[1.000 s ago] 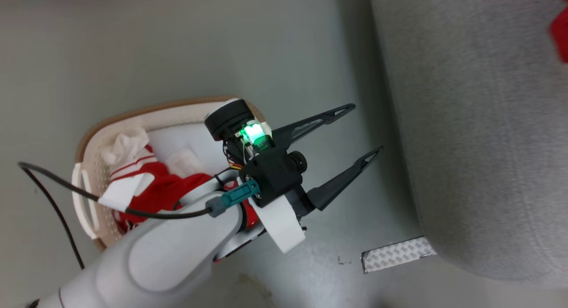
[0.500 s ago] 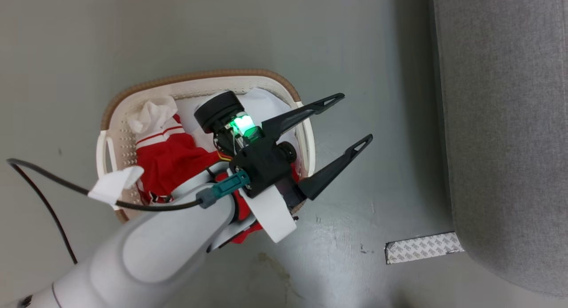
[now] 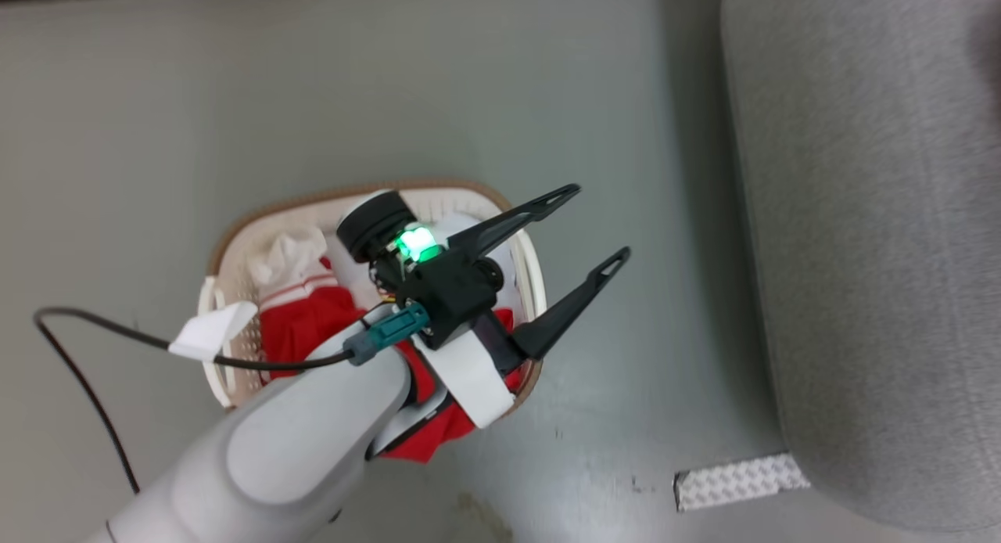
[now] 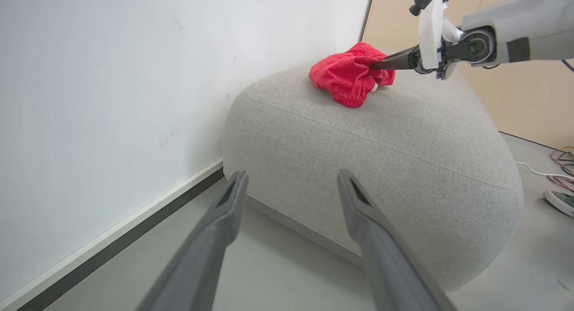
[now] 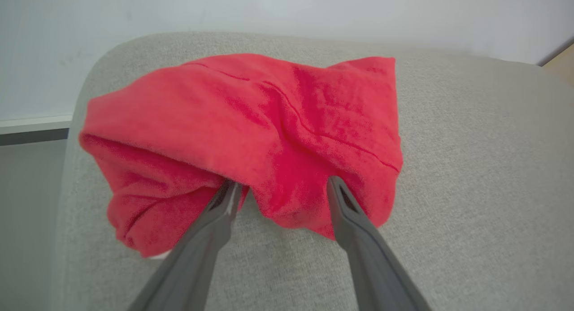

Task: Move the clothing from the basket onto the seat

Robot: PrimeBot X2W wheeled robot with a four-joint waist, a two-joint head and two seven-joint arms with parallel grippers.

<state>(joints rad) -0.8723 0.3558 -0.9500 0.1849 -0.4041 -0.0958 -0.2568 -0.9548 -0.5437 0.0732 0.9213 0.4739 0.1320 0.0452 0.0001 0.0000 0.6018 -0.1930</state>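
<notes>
**Head view.** My left claw [image 3: 599, 222] hangs over the basket [image 3: 313, 197], fingers wide apart and holding nothing. Its arm hides much of the load from me. Red clothing [image 3: 305, 328] lies inside, and one fold seems to spill over the near rim toward the floor [image 3: 547, 97].

**Right wrist view.** My right claw [image 5: 283, 184] also stands apart and grips nothing, but both fingertips are at the near edge of a red garment [image 5: 269, 123]. That garment rests on the seat [image 5: 471, 167], close to its rounded end.

**Hazards, as I judge them.**
- **(a) Snag on withdrawal.** The soft fabric lies against the right fingertips. If I pull straight back it may drag along, slide over the rounded edge and drop to the floor. Lifting clear before retreating should avoid this.
- **(b) Blind descent.** With the basket partly hidden, I could bring the left claw down on the rim or the perforated wall instead of on cloth, and so shove or tip the basket.
- **(c) Shallow pinch.** If I catch only a top layer, the cloth may slip free partway to the seat.
- **(d) Trailing fold.** The piece hanging over the rim could catch there as it rises and pull the light basket along.
</notes>
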